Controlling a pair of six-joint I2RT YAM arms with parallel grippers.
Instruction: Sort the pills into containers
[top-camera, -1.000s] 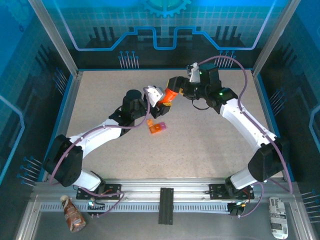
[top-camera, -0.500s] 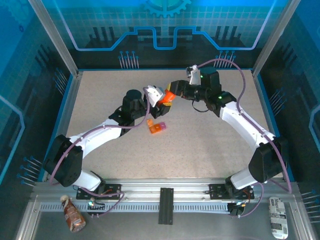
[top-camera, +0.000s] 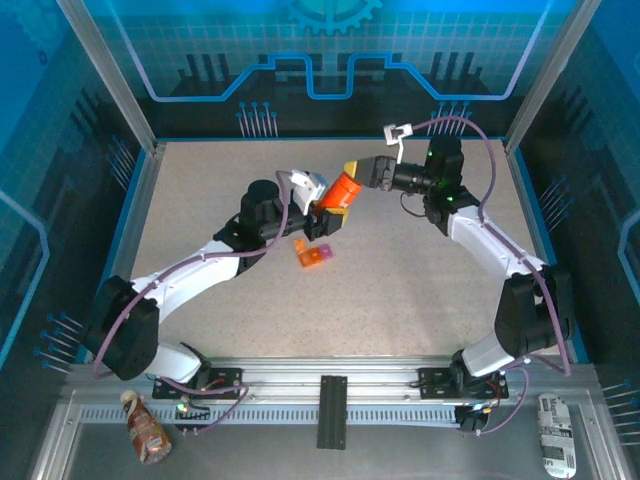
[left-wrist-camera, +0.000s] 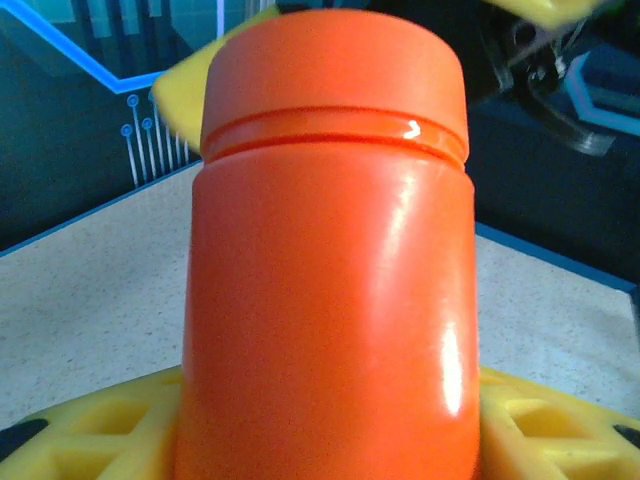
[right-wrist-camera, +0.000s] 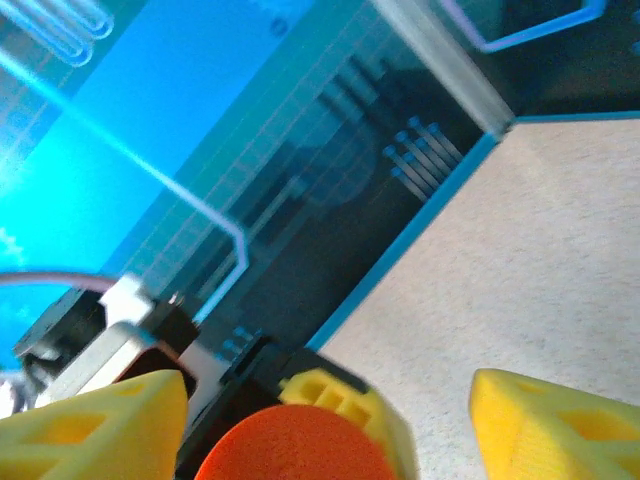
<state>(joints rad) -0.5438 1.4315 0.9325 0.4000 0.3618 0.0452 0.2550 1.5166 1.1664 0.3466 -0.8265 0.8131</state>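
No pill can be seen in the small flat box of joined compartments, translucent orange with a pink-purple end; it lies on the speckled beige desk, just on the near side of the two grippers, so the sorting seems not yet begun. The left gripper pinches the body of the orange plastic cylindrical bottle above the desk, with its lid on. The right gripper's yellow fingers stand spread on both sides of that lid. I judge that opening and pouring are left to do, and the closed lid is the obstacle.
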